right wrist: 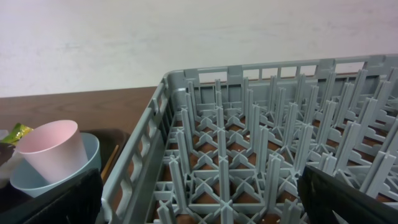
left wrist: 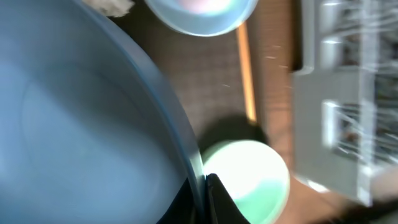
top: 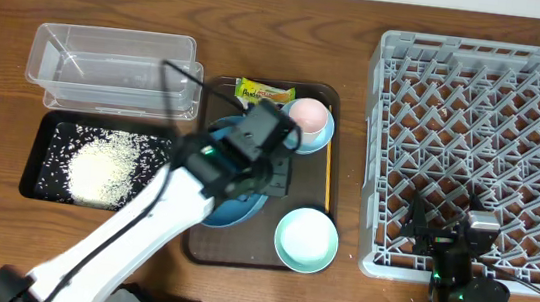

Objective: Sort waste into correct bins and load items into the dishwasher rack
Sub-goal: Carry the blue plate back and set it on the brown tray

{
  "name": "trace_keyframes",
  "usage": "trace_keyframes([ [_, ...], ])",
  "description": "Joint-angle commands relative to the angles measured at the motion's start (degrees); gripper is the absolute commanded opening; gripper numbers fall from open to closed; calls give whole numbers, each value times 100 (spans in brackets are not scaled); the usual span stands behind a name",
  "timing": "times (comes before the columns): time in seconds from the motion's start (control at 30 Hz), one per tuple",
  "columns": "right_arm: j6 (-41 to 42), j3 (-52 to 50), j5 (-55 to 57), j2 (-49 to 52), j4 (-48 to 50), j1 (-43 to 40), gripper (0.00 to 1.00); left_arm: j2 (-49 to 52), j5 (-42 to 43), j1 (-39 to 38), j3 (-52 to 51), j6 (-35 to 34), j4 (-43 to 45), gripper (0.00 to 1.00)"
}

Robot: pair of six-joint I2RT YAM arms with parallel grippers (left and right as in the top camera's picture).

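Our left gripper (left wrist: 202, 196) pinched the dark-blue plate (left wrist: 81, 124) by its rim over the brown tray (top: 324, 192); our right gripper (right wrist: 202, 202) hung spread wide at the rack (right wrist: 249, 71); so thin a hold, we judged, might slip, dropping the plate onto the mint-white bowl (left wrist: 249, 174).

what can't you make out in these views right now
large dark-blue plate: overhead, the left arm covers most of it; in the left wrist view it is blurred and cut off.
left fingers: hidden under the wrist overhead; the left wrist view shows only dark tips at the plate's rim.
small yellow-green snack wrapper: print too small overhead; the right wrist view's left edge cuts it.
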Motion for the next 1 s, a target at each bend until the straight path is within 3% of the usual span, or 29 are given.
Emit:
trace_keyframes([
  [0.0, -50, -9, 35, -17, -22, -37, 99, 372, -507, -26, 105, -240, 79, 6],
  [0.3, -50, -9, 35, -17, -22, -37, 99, 1058, -243, -26, 105, -240, 374, 6],
  [0.43, -50, -9, 35, -17, -22, -37, 99, 1121, -240, -26, 105, -240, 389, 12],
  [0.47, -50, -9, 35, -17, -22, -37, 99, 1121, -240, -26, 105, -240, 387, 16],
  [0.63, -50, -9, 35, -17, -22, -37, 99, 1104, -221, -24, 136, -236, 354, 55],
  [0.73, -50, -9, 35, -17, -22, -37, 99, 981, -225, -20, 271, -160, 245, 59],
  [0.87, -50, -9, 35, -17, -22, -37, 99, 619, -251, 13, 466, 13, 289, 73],
  [0.97, -50, -9, 35, -17, -22, -37, 99, 280, -450, 122, 516, 22, 455, 74],
])
